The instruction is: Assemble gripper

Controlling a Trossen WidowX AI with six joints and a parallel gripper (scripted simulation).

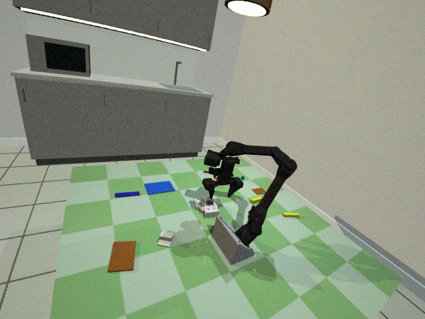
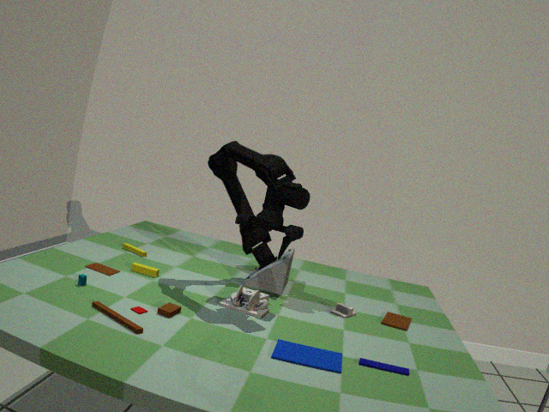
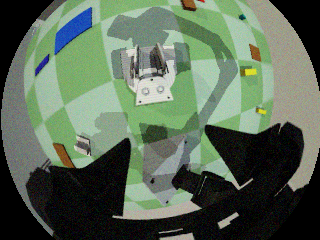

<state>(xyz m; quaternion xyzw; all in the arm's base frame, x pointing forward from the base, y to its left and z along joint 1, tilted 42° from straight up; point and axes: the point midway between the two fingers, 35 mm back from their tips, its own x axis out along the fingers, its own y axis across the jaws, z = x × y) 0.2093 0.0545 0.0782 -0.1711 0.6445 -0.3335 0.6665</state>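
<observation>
Has the black gripper (image 1: pixel 220 196) (image 2: pixel 269 259) (image 3: pixel 168 135) raised over the green checkered table (image 1: pixel 89 288) (image 2: pixel 213 377) (image 3: pixel 92 107), with the jaws spread wide and holding nothing. Shows the white gripper base (image 1: pixel 210 209) (image 2: pixel 248 302) (image 3: pixel 154 92) below and out ahead of the jaws, apart from both fingertips. Shows two upright jaw pieces standing on that base, side by side with a gap between; does not reveal clearly whether their teeth mesh. Has a small pale stepped piece (image 1: pixel 165 238) (image 2: pixel 343 309) (image 3: pixel 82 145), possibly the housing plate, on the table, off to the left of the jaws and well apart from the base. Shows the grey wedge mount (image 1: pixel 223 236) (image 2: pixel 277 276) (image 3: pixel 157 170) behind the jaws, toward the arm's foot. Also has, on the left side of the jaws, a flat blue plate (image 1: pixel 159 187) (image 2: pixel 306 355) (image 3: pixel 73 30) and a dark blue bar (image 1: pixel 127 194) (image 2: pixel 383 366) (image 3: pixel 42 65) farther forward, plus a brown board (image 1: pixel 122 255) (image 2: pixel 396 321) (image 3: pixel 63 155) beyond the pale piece. Shows two yellow bars (image 1: pixel 256 199) (image 2: pixel 145 269) (image 3: pixel 248 72) well to the right of the jaws, with a small teal cylinder (image 1: pixel 242 177) (image 2: pixel 82 280) (image 3: pixel 242 17) farther ahead.
</observation>
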